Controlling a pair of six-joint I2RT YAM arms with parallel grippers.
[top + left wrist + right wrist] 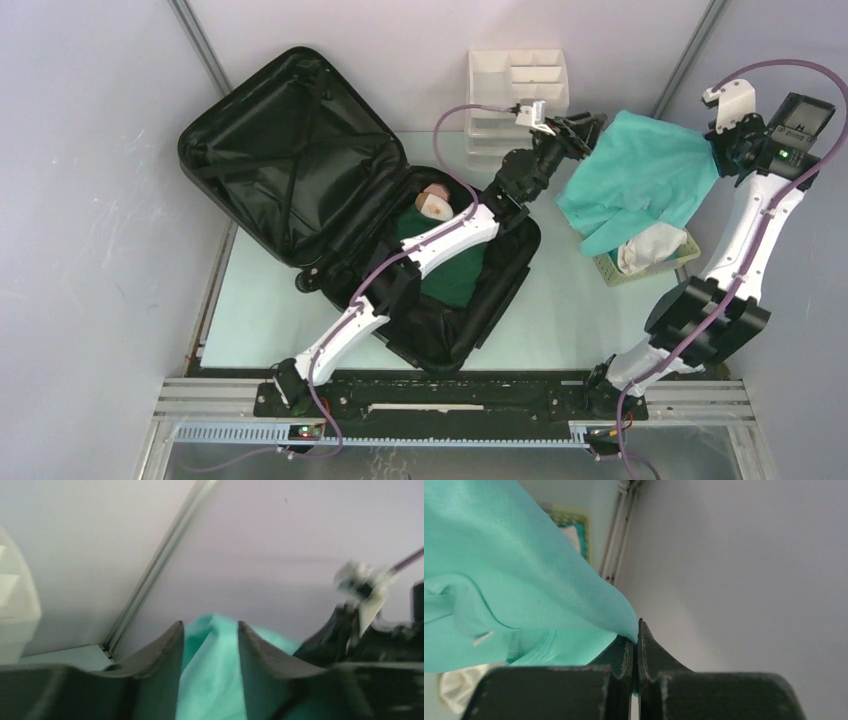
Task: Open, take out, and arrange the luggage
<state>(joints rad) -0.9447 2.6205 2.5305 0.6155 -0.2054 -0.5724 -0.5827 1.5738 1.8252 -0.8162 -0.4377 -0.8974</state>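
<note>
The luggage (300, 150), a big black hard-shell suitcase, lies open at the left, its strapped lid propped against the back wall. Its lower half (500, 290) holds a dark green garment (455, 275) and a small beige item (436, 202). A teal cloth (645, 180) hangs spread between both grippers above the basket. My left gripper (583, 128) is at its left corner; in the left wrist view its jaws (210, 624) stand apart with the teal cloth (210, 670) lying loosely between them. My right gripper (636, 627) is shut on the cloth's (499, 580) right corner.
A pale yellow perforated basket (655, 270) with white fabric (650, 245) sits under the cloth at the right. A white three-tier drawer organizer (520, 85) stands against the back wall. The left arm stretches across the suitcase's lower half.
</note>
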